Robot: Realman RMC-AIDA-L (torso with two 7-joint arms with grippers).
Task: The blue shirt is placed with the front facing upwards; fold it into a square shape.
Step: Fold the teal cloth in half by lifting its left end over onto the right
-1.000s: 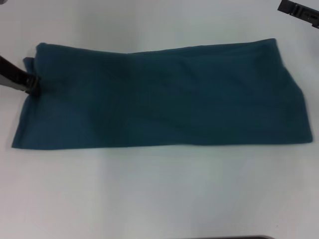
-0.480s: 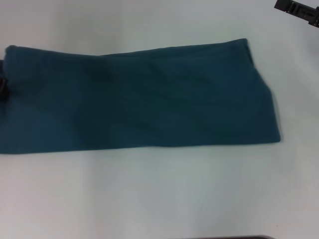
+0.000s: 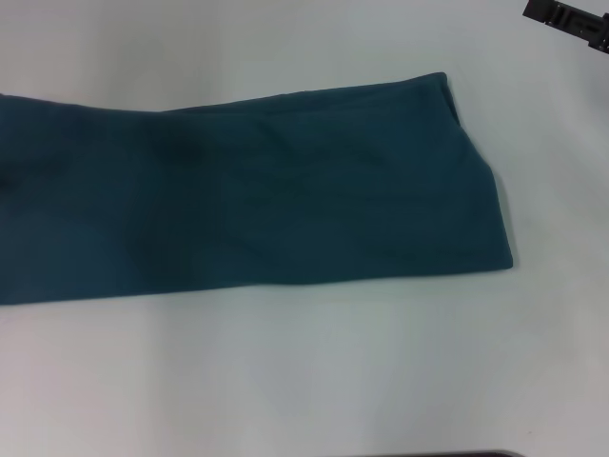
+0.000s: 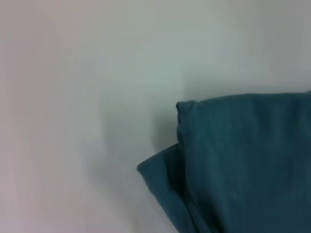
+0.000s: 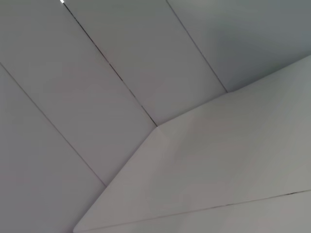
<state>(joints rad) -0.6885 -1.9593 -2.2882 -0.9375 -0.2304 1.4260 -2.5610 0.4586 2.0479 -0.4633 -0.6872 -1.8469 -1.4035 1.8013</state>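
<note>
One long band is what the blue shirt (image 3: 238, 190) makes on the table (image 3: 304, 381), its long axis running left to right and its left end passing out of the head view at the table's left edge. That end lies toward the left arm, so the left arm is nearer. Only the left wrist view shows the layered left corner (image 4: 182, 145). The left gripper is nearly closed, most likely on the shirt, but I cannot tell the right one's state; the right gripper (image 3: 571, 24) sits at the far right corner.

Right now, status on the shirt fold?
Blue shirt folded into long band on white table, not square yet. Right gripper parked far corner. Nothing in the way.
</note>
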